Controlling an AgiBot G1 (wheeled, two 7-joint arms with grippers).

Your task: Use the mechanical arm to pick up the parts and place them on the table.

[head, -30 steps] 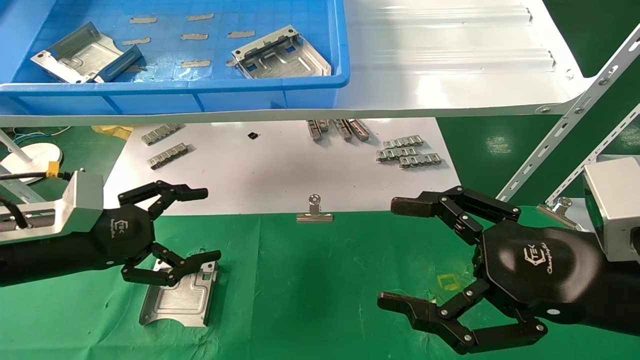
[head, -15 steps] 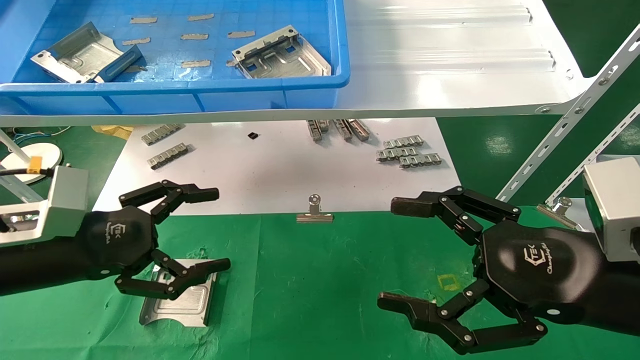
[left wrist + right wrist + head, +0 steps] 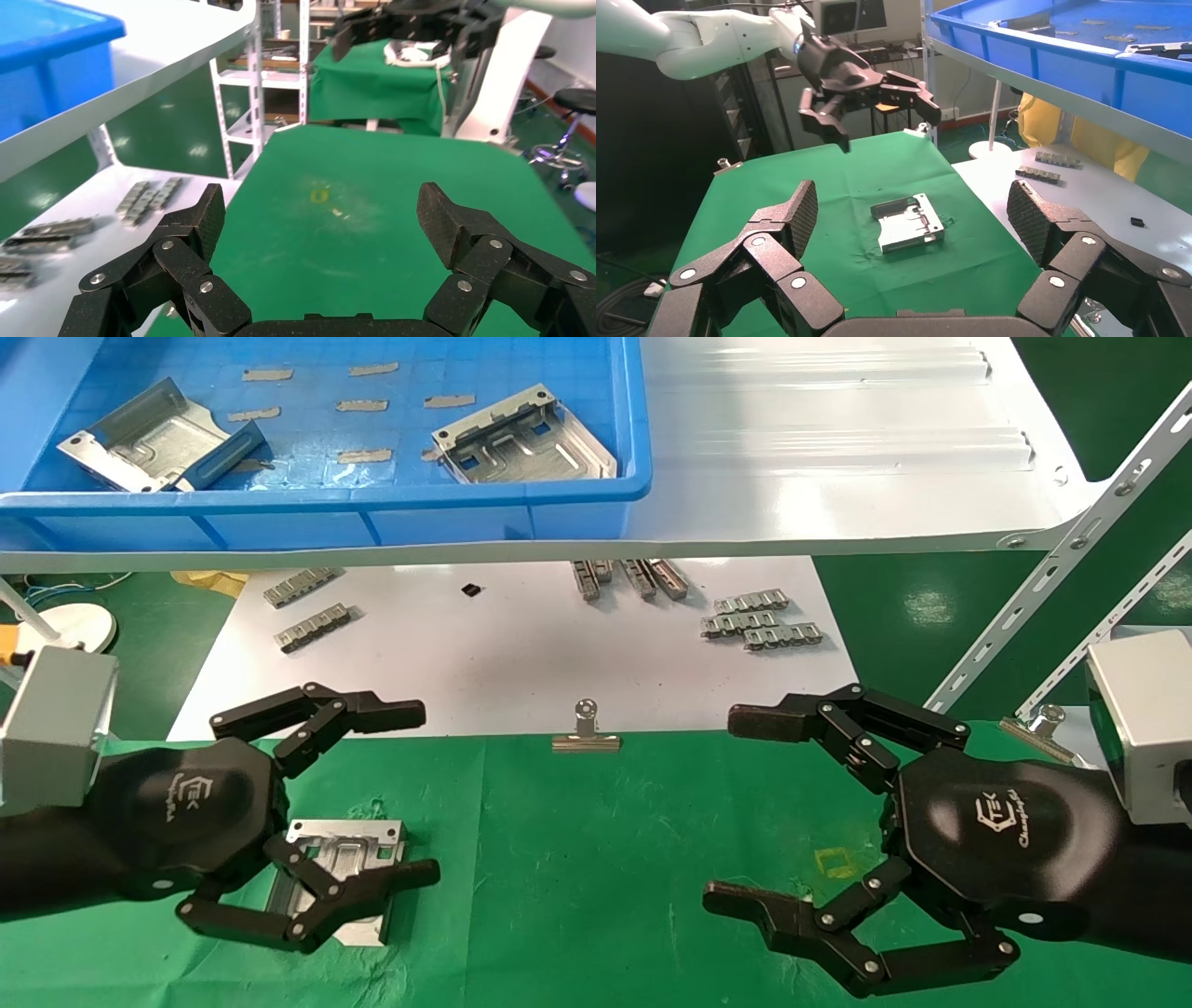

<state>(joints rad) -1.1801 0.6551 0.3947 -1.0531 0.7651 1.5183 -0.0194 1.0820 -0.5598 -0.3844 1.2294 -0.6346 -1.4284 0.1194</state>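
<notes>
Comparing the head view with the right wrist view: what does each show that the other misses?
Only the head view shows the two parts lying inside the blue bin and the binder clip. Only the right wrist view shows the gap between the open left hand and the cloth. Both show the placed part on the green table and the open right hand.

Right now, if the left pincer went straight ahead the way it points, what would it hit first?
Nothing close. The left pincer points across the green table toward the open right pincer, probably the first thing met.
</notes>
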